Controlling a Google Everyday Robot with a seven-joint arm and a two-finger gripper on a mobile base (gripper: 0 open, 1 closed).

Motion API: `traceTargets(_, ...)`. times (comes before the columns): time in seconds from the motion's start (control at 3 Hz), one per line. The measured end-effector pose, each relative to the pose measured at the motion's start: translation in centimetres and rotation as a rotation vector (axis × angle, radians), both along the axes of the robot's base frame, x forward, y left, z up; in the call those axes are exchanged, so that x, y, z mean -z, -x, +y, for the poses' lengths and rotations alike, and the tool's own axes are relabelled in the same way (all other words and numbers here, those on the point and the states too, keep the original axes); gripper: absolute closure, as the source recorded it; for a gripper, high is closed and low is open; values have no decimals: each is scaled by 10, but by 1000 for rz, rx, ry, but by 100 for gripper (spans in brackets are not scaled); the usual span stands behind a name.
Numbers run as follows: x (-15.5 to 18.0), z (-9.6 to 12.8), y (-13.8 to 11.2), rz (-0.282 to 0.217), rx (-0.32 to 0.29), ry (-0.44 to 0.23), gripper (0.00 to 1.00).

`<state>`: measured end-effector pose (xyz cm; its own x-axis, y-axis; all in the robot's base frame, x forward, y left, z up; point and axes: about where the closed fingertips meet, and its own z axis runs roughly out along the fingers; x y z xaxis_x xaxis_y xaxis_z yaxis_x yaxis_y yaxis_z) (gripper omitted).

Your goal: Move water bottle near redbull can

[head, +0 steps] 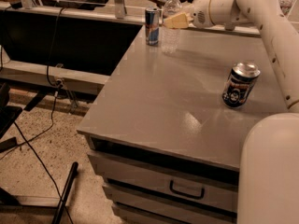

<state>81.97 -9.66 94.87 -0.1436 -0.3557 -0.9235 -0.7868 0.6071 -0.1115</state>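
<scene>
The water bottle [170, 31], clear with a white cap, stands upright at the far edge of the grey table [177, 106]. The slim blue-and-silver redbull can [152, 26] stands just left of it, a small gap apart. My gripper [175, 20], on the white arm coming in from the right, is shut on the water bottle's upper body, and its tan fingers [180, 20] wrap the bottle below the neck. The bottle's base is at or just above the tabletop.
A wider dark navy can [240, 84] with a round white logo stands on the right of the table. A drawer with a handle [187, 190] is below the table's front edge. Cables [32, 139] lie on the floor at left. Another bottle [286, 1] stands at the far right.
</scene>
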Motion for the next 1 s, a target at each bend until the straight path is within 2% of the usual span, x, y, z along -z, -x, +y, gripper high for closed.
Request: traceTargets(1.0,1,12,-7,-30,-37,-6,100)
